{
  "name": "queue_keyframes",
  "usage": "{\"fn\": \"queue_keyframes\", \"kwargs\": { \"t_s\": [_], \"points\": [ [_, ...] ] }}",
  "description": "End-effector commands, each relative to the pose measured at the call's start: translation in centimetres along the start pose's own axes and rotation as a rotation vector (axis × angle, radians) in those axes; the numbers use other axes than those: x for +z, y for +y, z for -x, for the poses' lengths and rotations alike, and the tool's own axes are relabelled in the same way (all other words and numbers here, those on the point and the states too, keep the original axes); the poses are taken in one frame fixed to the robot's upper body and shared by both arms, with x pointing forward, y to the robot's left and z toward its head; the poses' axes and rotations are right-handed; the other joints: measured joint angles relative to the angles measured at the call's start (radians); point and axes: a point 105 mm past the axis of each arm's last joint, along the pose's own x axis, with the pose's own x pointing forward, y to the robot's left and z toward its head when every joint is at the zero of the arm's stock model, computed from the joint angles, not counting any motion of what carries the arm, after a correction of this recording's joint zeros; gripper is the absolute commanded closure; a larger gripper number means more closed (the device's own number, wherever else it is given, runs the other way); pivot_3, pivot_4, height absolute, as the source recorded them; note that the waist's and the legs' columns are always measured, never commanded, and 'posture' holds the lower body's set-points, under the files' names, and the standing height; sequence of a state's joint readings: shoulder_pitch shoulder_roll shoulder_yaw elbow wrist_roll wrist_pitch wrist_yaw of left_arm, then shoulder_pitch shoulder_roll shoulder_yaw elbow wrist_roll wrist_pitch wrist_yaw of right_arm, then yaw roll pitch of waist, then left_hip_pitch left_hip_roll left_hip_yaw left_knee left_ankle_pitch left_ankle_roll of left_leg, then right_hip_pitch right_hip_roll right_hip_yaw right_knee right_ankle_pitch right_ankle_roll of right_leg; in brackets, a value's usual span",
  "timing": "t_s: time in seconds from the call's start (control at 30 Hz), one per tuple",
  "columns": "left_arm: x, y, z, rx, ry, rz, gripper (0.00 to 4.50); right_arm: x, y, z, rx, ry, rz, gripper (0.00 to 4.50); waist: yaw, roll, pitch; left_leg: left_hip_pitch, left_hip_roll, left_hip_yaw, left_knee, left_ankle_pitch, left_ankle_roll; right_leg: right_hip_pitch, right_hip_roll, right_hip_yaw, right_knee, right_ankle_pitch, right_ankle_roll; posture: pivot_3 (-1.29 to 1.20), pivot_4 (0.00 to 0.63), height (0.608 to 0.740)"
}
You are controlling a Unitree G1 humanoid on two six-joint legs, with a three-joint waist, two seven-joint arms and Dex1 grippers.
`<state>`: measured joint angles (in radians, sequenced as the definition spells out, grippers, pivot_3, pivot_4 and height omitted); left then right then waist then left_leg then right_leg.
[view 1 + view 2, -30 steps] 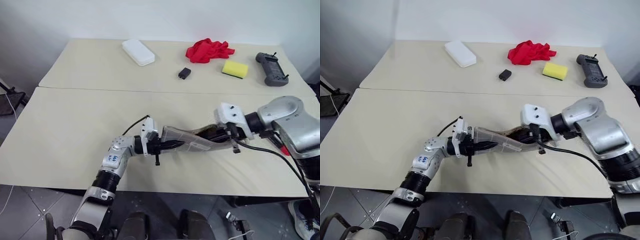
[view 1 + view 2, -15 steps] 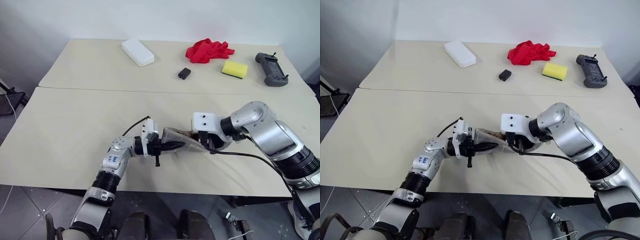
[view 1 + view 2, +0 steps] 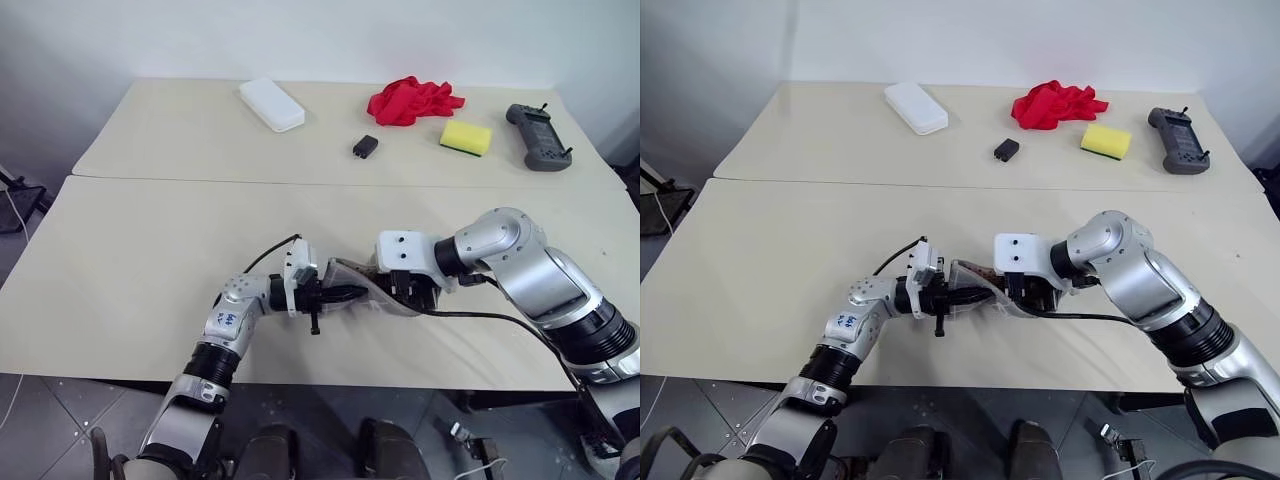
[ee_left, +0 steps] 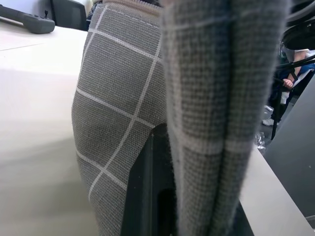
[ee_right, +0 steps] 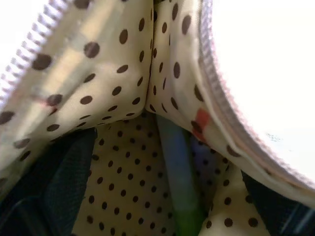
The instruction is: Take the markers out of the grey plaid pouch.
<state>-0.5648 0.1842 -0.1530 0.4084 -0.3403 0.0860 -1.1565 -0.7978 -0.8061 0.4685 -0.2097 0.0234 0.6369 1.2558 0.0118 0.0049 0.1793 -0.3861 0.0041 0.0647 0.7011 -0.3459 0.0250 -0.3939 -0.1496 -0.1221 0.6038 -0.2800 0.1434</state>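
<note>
The grey plaid pouch (image 3: 357, 287) lies near the front edge of the table (image 3: 150, 260), bunched up between my two grippers. My left gripper (image 3: 338, 294) is shut on the pouch's left end; in the left wrist view the plaid fabric (image 4: 123, 98) is pinched against a dark finger (image 4: 147, 196). My right gripper (image 3: 409, 290) is pushed into the pouch's mouth from the right and stands open, with dark fingers (image 5: 59, 191) spread against the dotted beige lining (image 5: 118, 187). A green marker (image 5: 178, 191) lies inside between the fingers, and a small red patch (image 5: 202, 118) shows beside it.
On the far table lie a white box (image 3: 272, 104), a red cloth (image 3: 412, 100), a yellow sponge (image 3: 466, 137), a small black block (image 3: 365, 146) and a black controller (image 3: 538, 137). A seam (image 3: 200, 181) joins the two tabletops.
My right gripper has slid left along the pouch into its mouth and opened from shut. The pouch has bunched up shorter. The left gripper has kept still.
</note>
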Motion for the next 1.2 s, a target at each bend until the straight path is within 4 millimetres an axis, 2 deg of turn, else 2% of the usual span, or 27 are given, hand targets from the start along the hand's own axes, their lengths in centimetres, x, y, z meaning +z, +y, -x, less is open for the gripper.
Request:
{"fn": "queue_keyframes", "kwargs": {
  "t_s": [0.03,0.1,0.27,0.43,0.53,0.63,0.73,0.87,0.93,1.03,1.2],
  "points": [
    [-0.4,-0.2,0.0,-0.006,0.009,0.007,4.5,0.1,-0.5,-0.7,-0.013,0.001,0.011,0.02,-0.001,0.0,0.0,0.0,0.0,0.0,0.0,0.0,0.0,0.0,0.0,0.0,0.0,0.0,0.0,0.0,0.15,0.74],
    [-0.4,-0.2,-0.1,-0.008,0.005,0.009,4.5,0.1,-1.0,-1.4,-0.041,0.029,0.041,0.02,-0.005,0.0,0.0,0.0,0.0,0.0,0.0,0.0,0.0,0.0,0.0,0.0,0.0,0.0,0.0,0.0,0.15,0.74],
    [-0.3,-0.2,-0.2,-0.016,0.004,0.01,4.5,0.3,-0.7,-2.7,-0.024,0.055,0.009,0.02,-0.016,-0.001,-0.001,0.001,0.0,0.0,0.0,0.0,0.0,0.0,0.0,0.001,0.001,0.0,0.0,0.0,0.15,0.74],
    [0.0,-0.2,0.8,-0.02,0.015,-0.01,4.5,-2.1,-2.0,-1.5,-0.091,0.158,0.032,0.02,-0.015,-0.001,-0.001,0.001,0.001,0.0,0.0,0.0,0.0,0.0,0.0,0.001,0.001,0.0,0.0,0.0,0.15,0.74],
    [0.1,-0.2,1.4,-0.019,0.027,-0.029,4.5,-2.6,-2.3,-1.1,-0.09,0.185,0.04,0.02,-0.015,-0.001,-0.001,0.001,0.001,0.0,0.0,0.0,0.0,0.0,0.0,0.001,0.001,0.0,0.0,0.0,0.15,0.74],
    [0.1,-0.4,2.3,-0.028,0.068,-0.099,4.5,-4.3,-3.2,-0.4,-0.116,0.26,0.072,0.02,-0.017,-0.001,-0.001,0.001,0.001,0.0,0.0,0.0,0.0,0.0,0.0,0.001,0.001,0.0,0.0,0.0,0.15,0.74],
    [-0.1,-0.5,2.6,-0.029,0.08,-0.091,4.5,-3.8,-3.0,-0.9,-0.098,0.235,0.072,0.02,-0.017,-0.001,-0.001,0.001,0.001,0.0,0.0,0.0,0.0,0.0,0.0,0.001,0.001,0.0,0.0,0.0,0.15,0.74],
    [-0.4,-0.5,2.3,-0.029,0.077,-0.08,4.5,-2.2,-1.7,-2.9,-0.037,0.19,0.086,0.02,-0.019,-0.001,-0.001,0.002,0.001,0.0,0.0,0.0,0.0,0.0,0.001,0.001,0.001,0.0,0.0,0.0,0.15,0.74],
    [-0.3,-0.4,1.8,-0.032,0.067,-0.079,4.5,-2.2,-1.1,-4.2,-0.005,0.175,0.06,0.02,-0.02,-0.002,-0.001,0.002,0.002,0.0,0.0,0.0,-0.001,0.0,0.001,0.001,0.002,0.0,0.0,0.0,0.15,0.74],
    [-0.2,-0.4,1.6,-0.037,0.062,-0.078,4.5,-2.4,-1.2,-4.9,-0.008,0.174,0.056,0.63,-0.023,-0.004,-0.003,0.003,0.002,0.0,-0.001,0.0,-0.001,0.0,0.001,0.002,0.002,0.0,-0.001,0.0,0.15,0.74],
    [-0.3,-0.3,1.7,-0.031,0.065,-0.073,4.5,-1.5,-1.9,-3.5,-0.032,0.124,0.103,2.26,-0.019,-0.004,-0.003,0.004,0.002,-0.001,-0.001,0.0,-0.001,0.001,0.001,0.002,0.002,0.0,-0.001,0.0,0.15,0.74]
  ]
}}
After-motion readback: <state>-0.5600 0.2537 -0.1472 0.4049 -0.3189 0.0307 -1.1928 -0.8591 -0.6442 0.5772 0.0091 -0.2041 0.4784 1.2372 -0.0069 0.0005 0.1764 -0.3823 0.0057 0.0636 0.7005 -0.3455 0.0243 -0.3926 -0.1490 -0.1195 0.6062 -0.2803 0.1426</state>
